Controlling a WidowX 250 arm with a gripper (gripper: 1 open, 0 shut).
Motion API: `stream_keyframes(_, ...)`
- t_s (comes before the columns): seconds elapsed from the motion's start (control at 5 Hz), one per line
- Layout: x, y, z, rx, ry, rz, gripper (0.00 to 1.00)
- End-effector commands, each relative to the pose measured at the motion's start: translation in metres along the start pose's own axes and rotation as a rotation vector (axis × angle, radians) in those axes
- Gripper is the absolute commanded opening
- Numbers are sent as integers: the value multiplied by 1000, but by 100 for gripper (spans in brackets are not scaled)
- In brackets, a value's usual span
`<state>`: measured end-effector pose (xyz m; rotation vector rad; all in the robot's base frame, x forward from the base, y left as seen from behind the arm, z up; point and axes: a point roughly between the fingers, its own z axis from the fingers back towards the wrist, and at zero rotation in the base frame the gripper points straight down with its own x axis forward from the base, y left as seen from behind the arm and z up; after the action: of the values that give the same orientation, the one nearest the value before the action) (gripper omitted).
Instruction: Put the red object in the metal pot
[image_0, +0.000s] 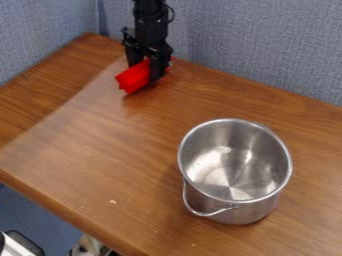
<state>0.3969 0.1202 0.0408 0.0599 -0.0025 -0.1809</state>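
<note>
The red object (134, 77), a small bright red block, hangs tilted just above the wooden table (94, 130) at the back left. My black gripper (150, 69) points straight down and is shut on the block's upper right end. The metal pot (235, 168), shiny and round with a thin wire handle at its front, stands empty at the front right, well apart from the gripper.
A blue-grey fabric wall (254, 40) rises right behind the table's back edge, close behind the arm. The table's front-left edge drops off to the floor.
</note>
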Motion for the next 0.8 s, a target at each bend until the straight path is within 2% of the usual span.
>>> stream_keyframes(0.0,11,5,14,27,-56,16,0)
stream_keyframes(0.6,21,-5,5,33,-60,46,0)
